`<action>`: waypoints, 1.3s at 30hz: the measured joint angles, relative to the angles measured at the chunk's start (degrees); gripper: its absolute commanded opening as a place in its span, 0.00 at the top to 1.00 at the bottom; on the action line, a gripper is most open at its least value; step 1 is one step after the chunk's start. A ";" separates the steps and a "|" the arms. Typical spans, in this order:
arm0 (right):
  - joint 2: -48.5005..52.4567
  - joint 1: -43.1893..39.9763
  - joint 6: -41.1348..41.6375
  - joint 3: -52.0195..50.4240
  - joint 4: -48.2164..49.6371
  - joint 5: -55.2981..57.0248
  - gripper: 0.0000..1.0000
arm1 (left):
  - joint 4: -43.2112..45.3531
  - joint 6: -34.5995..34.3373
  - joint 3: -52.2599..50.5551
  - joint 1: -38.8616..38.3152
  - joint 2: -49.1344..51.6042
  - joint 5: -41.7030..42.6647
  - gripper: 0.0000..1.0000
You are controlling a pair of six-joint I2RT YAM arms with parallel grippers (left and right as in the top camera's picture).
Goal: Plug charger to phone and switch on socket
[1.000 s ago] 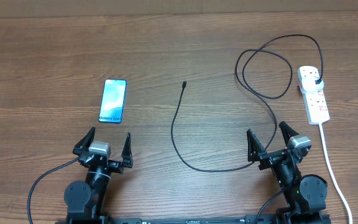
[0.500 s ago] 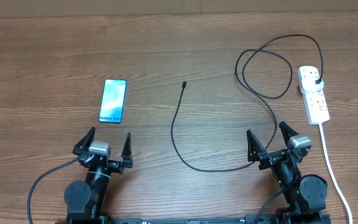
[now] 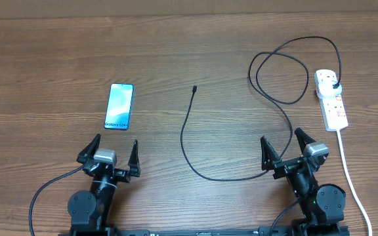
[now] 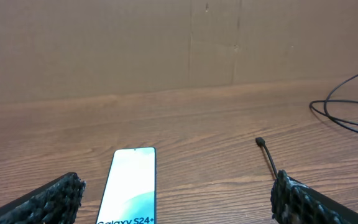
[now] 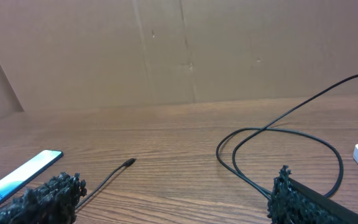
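Overhead alone showed the narrow white power strip [image 3: 331,101] whole; the right wrist view cropped it. Left claw [image 3: 117,139] and right claw [image 3: 280,135] gaped, empty.

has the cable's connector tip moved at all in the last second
No. In the overhead view the charger's connector tip lies in the same spot, level with the phone and well to its right, as before.

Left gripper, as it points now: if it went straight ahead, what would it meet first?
Most likely the cardboard wall at the back: the phone lies flat below the open left gripper's path, framed between its fingers in the wrist view, though height is hard to judge. The charger tip sits off to the right.
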 measured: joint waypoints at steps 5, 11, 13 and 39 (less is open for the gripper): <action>0.00 0.02 0.00 0.00 0.00 0.02 0.00 | 0.09 0.00 0.00 0.00 0.00 -0.22 0.00; 0.00 0.00 -0.02 0.00 0.00 0.02 0.00 | 0.00 0.00 0.00 0.00 0.00 -0.22 0.00; 0.00 0.02 0.00 0.00 0.00 0.02 0.00 | 0.00 0.00 0.00 0.00 0.00 -0.22 0.00; 0.00 0.02 -0.02 0.00 0.00 0.02 0.00 | -6.27 0.00 3.76 0.00 0.00 -0.20 0.00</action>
